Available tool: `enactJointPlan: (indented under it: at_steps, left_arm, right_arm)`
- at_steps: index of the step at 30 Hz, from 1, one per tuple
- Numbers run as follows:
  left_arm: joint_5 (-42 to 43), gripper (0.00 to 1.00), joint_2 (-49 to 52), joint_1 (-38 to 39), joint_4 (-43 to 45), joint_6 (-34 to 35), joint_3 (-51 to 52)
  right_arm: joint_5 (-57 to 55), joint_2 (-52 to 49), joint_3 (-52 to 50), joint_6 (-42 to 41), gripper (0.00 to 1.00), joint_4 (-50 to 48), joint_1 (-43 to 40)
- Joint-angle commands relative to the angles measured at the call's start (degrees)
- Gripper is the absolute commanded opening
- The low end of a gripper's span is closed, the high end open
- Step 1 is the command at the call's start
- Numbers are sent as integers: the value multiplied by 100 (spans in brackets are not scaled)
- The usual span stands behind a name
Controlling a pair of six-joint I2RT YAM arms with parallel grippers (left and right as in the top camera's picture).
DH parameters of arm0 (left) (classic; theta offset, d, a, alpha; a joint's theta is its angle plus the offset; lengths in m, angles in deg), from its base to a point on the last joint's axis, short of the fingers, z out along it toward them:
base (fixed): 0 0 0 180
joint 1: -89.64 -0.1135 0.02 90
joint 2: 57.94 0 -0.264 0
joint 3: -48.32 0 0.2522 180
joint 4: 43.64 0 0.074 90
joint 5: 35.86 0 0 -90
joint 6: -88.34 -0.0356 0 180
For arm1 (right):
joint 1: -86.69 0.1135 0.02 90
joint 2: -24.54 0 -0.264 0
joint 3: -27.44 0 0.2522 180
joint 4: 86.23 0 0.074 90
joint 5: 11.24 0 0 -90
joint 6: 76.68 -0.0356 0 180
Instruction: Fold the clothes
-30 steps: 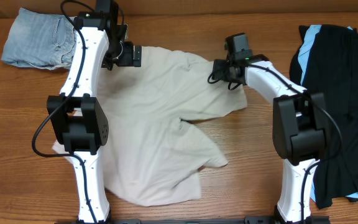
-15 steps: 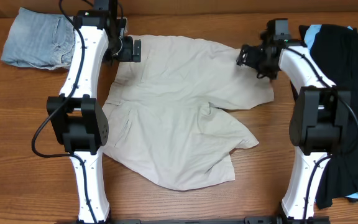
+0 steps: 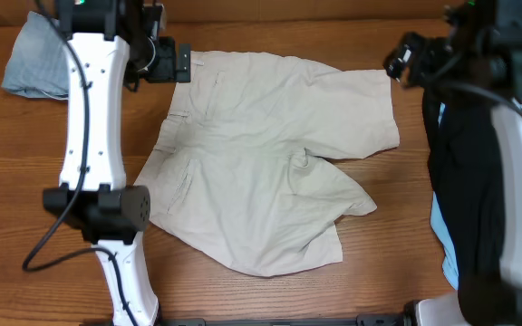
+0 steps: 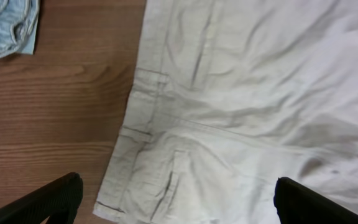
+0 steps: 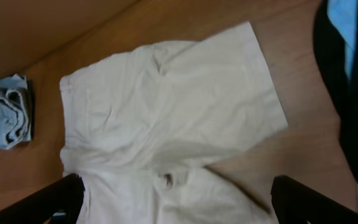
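The pale beige shorts (image 3: 261, 154) lie spread on the table, waistband at the left, one leg to the upper right, the other crumpled at the lower right. They also show in the left wrist view (image 4: 247, 112) and the right wrist view (image 5: 166, 118). My left gripper (image 3: 172, 63) is open and empty, raised above the waistband's upper corner. My right gripper (image 3: 410, 62) is open and empty, raised above the upper leg's hem. Folded light-blue denim shorts (image 3: 34, 63) lie at the back left. Black garments with light-blue panels (image 3: 465, 190) lie at the right, partly hidden by my right arm.
The wooden table (image 3: 43, 181) shows bare wood left of the beige shorts and between the shorts and the black garments. My left arm's base stands at the lower left. The right arm covers the right edge.
The right gripper has let go of the beige shorts, and both grippers have risen toward the camera. The shorts were pulled to the right by the right gripper and now lie spread out.
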State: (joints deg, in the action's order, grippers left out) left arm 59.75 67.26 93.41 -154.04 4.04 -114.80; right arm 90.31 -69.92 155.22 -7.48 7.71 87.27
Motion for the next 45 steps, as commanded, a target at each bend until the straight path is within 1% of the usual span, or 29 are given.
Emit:
enactJointPlan:
  at_steps: [1, 3, 5, 7, 9, 10, 11, 13, 15, 17, 19, 21, 23, 26, 30, 31, 32, 34, 37, 40, 44, 45]
  left_arm:
    - [457, 100, -702, 76, -17, 120, -68]
    - [431, 100, -1012, 227, -17, 120, 210]
    - [188, 100, -1303, 389, -17, 179, 592]
    - [-203, 100, -1676, 614, -17, 426, 1193]
    - [-363, 100, -1950, 758, -15, 492, 1657]
    - [-673, 100, -2190, 870, -15, 678, 2068]
    - [-813, 100, -2264, 901, -15, 758, 2208]
    - [-1250, 100, -2500, 942, 44, 1016, 2649]
    - [-1285, 100, -2629, 940, 170, 1021, 2962]
    - [-1285, 100, -2702, 938, 546, 1023, 3521]
    - [-1250, 100, -2702, 938, 828, 1023, 3866]
    - [-1132, 100, -2702, 938, 1239, 1014, 4299]
    - [-935, 100, -2697, 940, 1790, 992, 4837]
    - [-748, 100, -2697, 940, 2208, 975, 5189]
    - [-745, 100, -2697, 938, 2415, 975, 5333]
    - [-748, 100, -2697, 938, 2474, 973, 5333]
    - [-748, 100, -2697, 938, 2492, 973, 5333]
    - [-745, 100, -2697, 940, 2553, 975, 5333]
    - [-745, 100, -2697, 938, 2557, 973, 5333]
    - [-745, 100, -2697, 938, 2557, 975, 5333]
    - [-745, 100, -2697, 938, 2559, 975, 5333]
    - [-748, 100, -2697, 938, 2557, 975, 5333]
  right_arm:
    - [-660, 474, -125, -498, 98, 717, 247]
    - [-1255, 802, -385, -962, 98, 1091, 492]
    - [-1547, 1165, -815, -1327, 98, 1202, 772]
    - [-1534, 1696, -1657, -1722, 100, 1036, 1182]
    - [-1486, 2103, -2487, -2059, 100, 782, 1521]
    - [-1486, 2376, -3204, -2380, 100, 533, 1722]
    - [-1480, 2461, -3482, -2503, 100, 424, 1773]
    - [-1285, 2671, -4452, -2739, 100, -83, 1827]
    - [-1132, 2702, -5036, -2747, 100, -560, 1823]
    - [-994, 2638, -5991, -2959, 100, -1600, 1762]
    - [-973, 2597, -6398, -3121, 98, -2072, 1687]
    - [-949, 2549, -6808, -3178, 95, -2503, 1541]
    - [-944, 2520, -7289, -3178, 89, -2977, 1309]
    - [-669, 2490, -7766, -3180, 84, -3530, 1027]
    - [-636, 2441, -7969, -3178, 77, -3866, 761]
    - [-656, 2402, -7987, -3176, 72, -4013, 715]
    - [-678, 2367, -7987, -3176, 70, -4094, 710]
    - [-717, 2162, -7987, -3152, 58, -4367, 710]
    - [-702, 1764, -7987, -2990, 44, -4599, 710]
    - [-697, 1493, -7987, -2962, 41, -4629, 710]
    - [-697, 1421, -7987, -2398, 39, -5101, 710]
    - [-697, 1421, -7987, -2369, 37, -5222, 710]
